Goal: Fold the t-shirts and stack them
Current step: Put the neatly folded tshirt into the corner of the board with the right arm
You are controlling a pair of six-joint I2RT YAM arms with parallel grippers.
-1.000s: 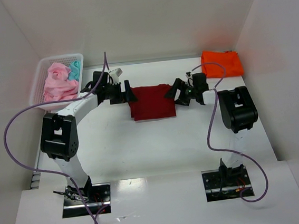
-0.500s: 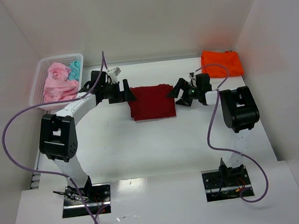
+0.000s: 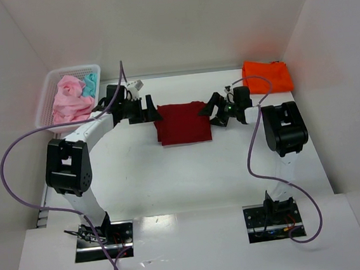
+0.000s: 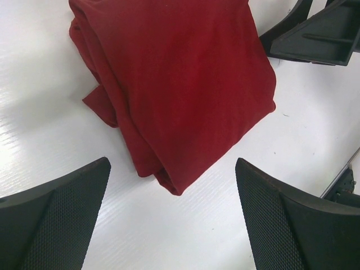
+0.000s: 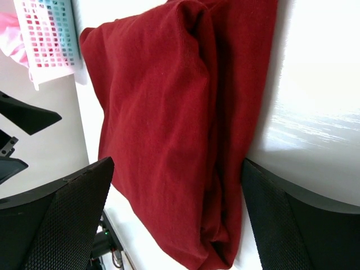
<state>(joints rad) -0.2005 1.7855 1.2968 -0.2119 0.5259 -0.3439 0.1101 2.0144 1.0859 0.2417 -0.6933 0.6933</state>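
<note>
Folded dark red t-shirt (image 3: pixel 183 123) between left and right jaws, both released, empty, one edge cropped in wrist views

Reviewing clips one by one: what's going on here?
The left gripper and right gripper flank a folded dark red t-shirt mid-table, fingers open, holding nothing. A folded orange t-shirt lies far right. The pink t-shirts and a teal t-shirt wait crumpled in the white basket.

We point our left gripper (image 3: pixel 153 111) toward three o'clock and our right gripper (image 3: pixel 209 115) toward nine, jaws wide apart.
</note>
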